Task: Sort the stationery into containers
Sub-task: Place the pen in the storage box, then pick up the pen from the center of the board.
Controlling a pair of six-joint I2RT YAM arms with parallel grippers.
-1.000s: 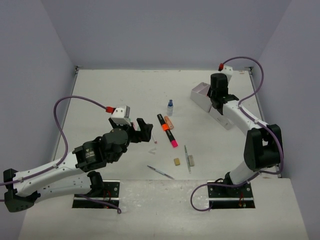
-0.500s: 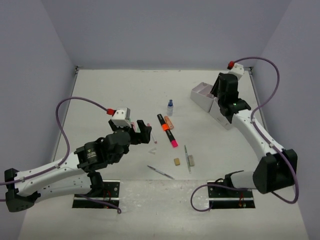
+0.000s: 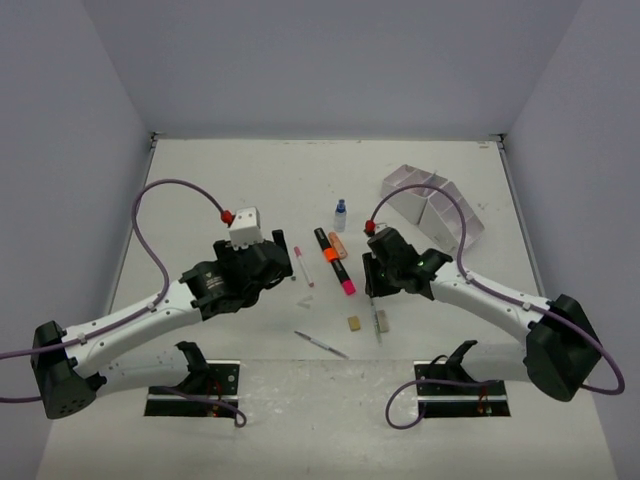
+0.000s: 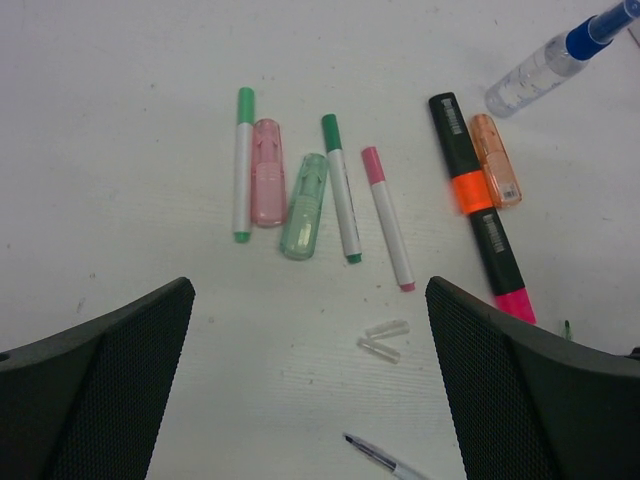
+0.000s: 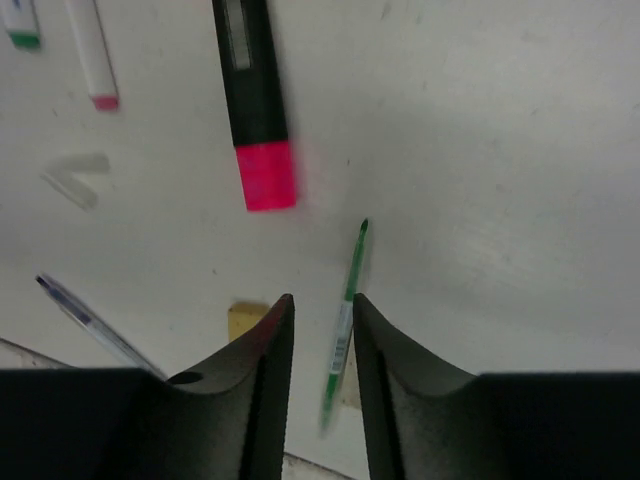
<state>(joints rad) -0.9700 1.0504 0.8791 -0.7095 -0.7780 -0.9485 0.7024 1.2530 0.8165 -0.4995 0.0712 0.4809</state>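
Right end effector (image 5: pixel 321 302), back from organizer (image 3: pixel 400 181), jaws slightly apart astride pen (image 5: pixel 346 318) for next pick; left end effector (image 4: pixel 308 287) agape.

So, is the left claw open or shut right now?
Open. The left claw has its two black fingers spread wide, holding nothing above the white table.

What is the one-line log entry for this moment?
left hand: open, above green highlighter | right hand: jaws narrowly apart astride green pen lying on table | held: nothing
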